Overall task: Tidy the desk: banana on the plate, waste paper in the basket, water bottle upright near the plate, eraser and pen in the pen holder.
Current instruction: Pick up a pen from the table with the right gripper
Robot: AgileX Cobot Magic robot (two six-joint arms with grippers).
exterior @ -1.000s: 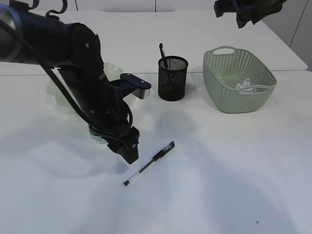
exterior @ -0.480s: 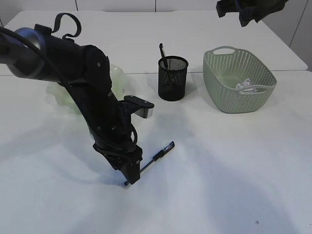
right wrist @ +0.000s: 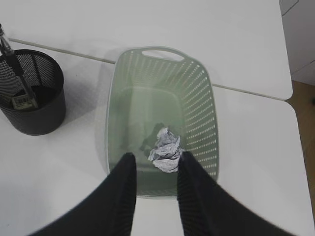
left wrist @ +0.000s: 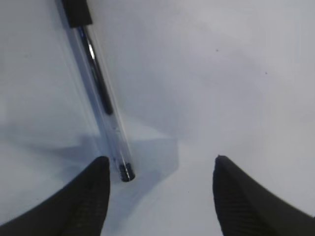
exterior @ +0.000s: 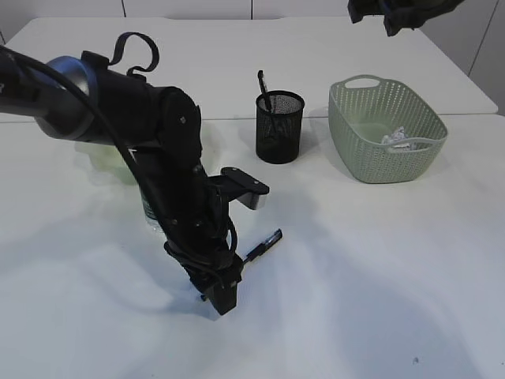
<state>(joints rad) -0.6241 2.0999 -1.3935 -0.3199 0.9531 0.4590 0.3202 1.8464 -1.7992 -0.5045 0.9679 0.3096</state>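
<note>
Now, left pincer (left wrist: 157,169): I see it spread apart, low over the table (exterior: 379,268), empty.
Pen (left wrist: 101,96): flat on table, tip beside one finger.
Right pincer (right wrist: 153,164): partly apart, empty, above basket (right wrist: 197,98).

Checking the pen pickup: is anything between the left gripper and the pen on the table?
Nothing visible. The left gripper stands open just over the pen, whose end lies beside one fingertip on bare table.

Exterior slants down across table (exterior: 410,300), left wrist view looks nearly straight down, right slants down and shares basket (right wrist: 197,98).
</note>
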